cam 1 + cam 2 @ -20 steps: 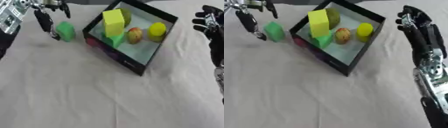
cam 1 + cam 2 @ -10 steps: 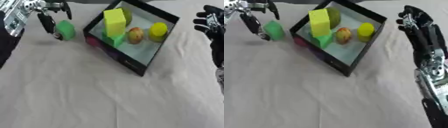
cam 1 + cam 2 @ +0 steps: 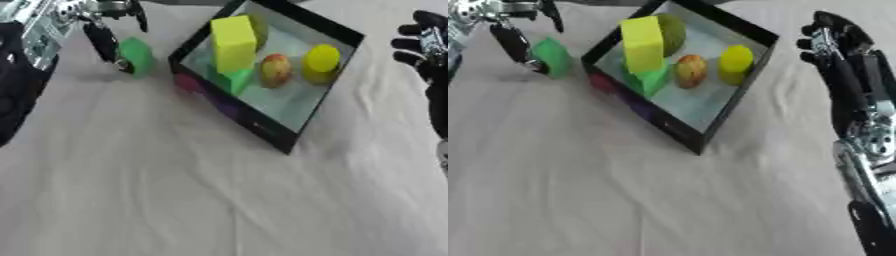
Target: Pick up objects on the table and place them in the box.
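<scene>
A black-walled box (image 3: 262, 129) lies tilted at upper centre on the white cloth. Inside are a tall yellow block (image 3: 232, 41), a green block (image 3: 234, 80), a red-yellow fruit (image 3: 275, 70), a yellow cylinder (image 3: 322, 59) and an olive round thing (image 3: 672, 31) behind the yellow block. Left of the box is a green block (image 3: 136, 54), at the fingertips of my left hand (image 3: 103, 41), which comes in from the upper left corner. My right hand (image 3: 837, 55) stays at the right edge, fingers up and relaxed, holding nothing.
White wrinkled cloth (image 3: 175, 200) covers the table across the whole lower half. My left arm's silver and black parts (image 3: 35, 35) fill the upper left corner. The right forearm (image 3: 868, 150) runs down the right edge.
The green block has stayed about where it was, at the fingertips of my left hand. The box, its contents and my right hand stay about where they were.
</scene>
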### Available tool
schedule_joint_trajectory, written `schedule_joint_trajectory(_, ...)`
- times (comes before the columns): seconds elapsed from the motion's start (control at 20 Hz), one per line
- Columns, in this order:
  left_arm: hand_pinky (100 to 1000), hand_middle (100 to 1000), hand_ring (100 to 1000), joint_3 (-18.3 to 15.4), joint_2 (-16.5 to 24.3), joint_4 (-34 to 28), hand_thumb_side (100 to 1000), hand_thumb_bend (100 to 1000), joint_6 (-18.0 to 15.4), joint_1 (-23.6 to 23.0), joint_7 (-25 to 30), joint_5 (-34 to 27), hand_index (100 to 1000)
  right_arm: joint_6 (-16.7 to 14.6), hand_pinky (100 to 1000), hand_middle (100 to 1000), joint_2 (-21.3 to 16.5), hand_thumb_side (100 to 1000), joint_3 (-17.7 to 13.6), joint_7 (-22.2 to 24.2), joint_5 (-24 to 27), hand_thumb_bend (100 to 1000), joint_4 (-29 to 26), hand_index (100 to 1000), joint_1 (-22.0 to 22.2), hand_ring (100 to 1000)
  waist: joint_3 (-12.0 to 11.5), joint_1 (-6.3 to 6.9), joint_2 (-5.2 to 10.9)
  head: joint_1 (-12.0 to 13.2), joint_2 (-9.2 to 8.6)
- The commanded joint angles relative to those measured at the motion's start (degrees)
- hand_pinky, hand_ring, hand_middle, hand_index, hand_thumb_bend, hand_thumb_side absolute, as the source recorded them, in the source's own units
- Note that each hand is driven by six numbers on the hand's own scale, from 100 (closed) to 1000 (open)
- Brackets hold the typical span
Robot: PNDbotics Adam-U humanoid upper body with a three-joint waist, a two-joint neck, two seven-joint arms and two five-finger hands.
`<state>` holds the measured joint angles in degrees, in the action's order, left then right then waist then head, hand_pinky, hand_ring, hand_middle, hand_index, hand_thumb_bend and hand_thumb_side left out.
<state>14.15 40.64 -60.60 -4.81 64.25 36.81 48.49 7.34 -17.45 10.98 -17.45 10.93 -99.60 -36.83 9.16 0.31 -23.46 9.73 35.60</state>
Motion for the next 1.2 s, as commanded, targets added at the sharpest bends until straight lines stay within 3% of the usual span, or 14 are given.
schedule_joint_trajectory(0.05,792,790,887,-1.28,0.64,0.44,100,575,-0.01,1.45,-1.28,0.7,748,0.05,805,713,-0.48,602,-0.06,0.14,0.29,100,-1.33,826,-1.1,768,0.24,-0.09,0.93,0.42,-0.96)
schedule_joint_trajectory(0.3,779,767,877,-1.37,0.07,1.6,100,514,-0.47,1.29,-2.6,0.75,729,0.09,805,714,-0.39,604,0.03,0.22,0.27,100,-1.39,826,-1.28,768,0.43,-0.22,0.66,0.6,-1.15)
schedule_joint_trajectory(0.75,687,583,760,-1.23,0.27,0.76,100,404,0.01,2.29,-2.46,0.14,619,0.18,806,715,-0.8,612,0.2,0.28,0.01,100,-1.27,827,-1.03,769,0.22,0.16,1.04,0.42,-0.15)
schedule_joint_trajectory(1.2,640,554,713,-0.07,-0.34,-5.31,100,355,-0.03,7.82,-2.72,-2.85,591,0.1,805,715,-1.5,615,0.02,0.19,-0.17,100,-0.91,827,-0.13,770,-0.7,0.83,2.43,-0.03,0.96)
